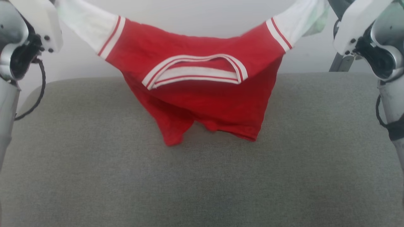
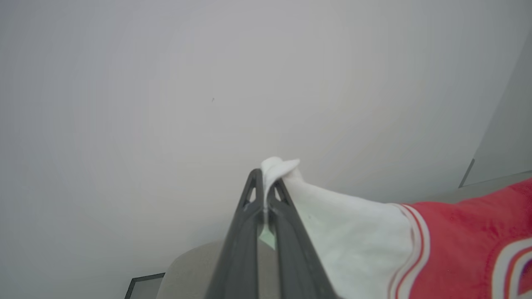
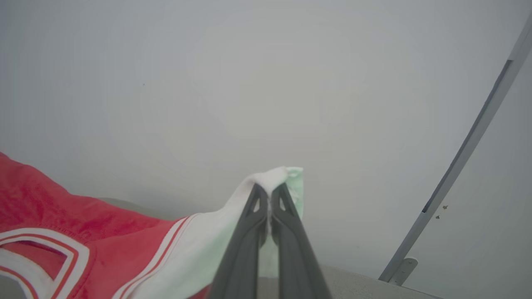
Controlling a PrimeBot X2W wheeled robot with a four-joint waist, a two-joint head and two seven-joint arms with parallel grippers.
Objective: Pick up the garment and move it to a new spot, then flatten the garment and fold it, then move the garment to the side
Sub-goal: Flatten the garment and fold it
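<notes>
Red garment (image 1: 205, 104), limp and, I judge, light, sags above the cushion (image 1: 202, 183) near its far edge; left fingers (image 2: 242, 245) and right fingers (image 3: 245, 249) each clamp a white corner, sound holds for spreading.

The garment (image 1: 205, 104), a red jersey with white end panels and red-and-white striped trim, hangs slung by both white ends, sagging mid-span, lower folds near grey surface (image 1: 202, 183).

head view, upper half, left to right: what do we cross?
left arm → garment: left white end → striped neck opening in the red middle → right white end → right arm
</notes>
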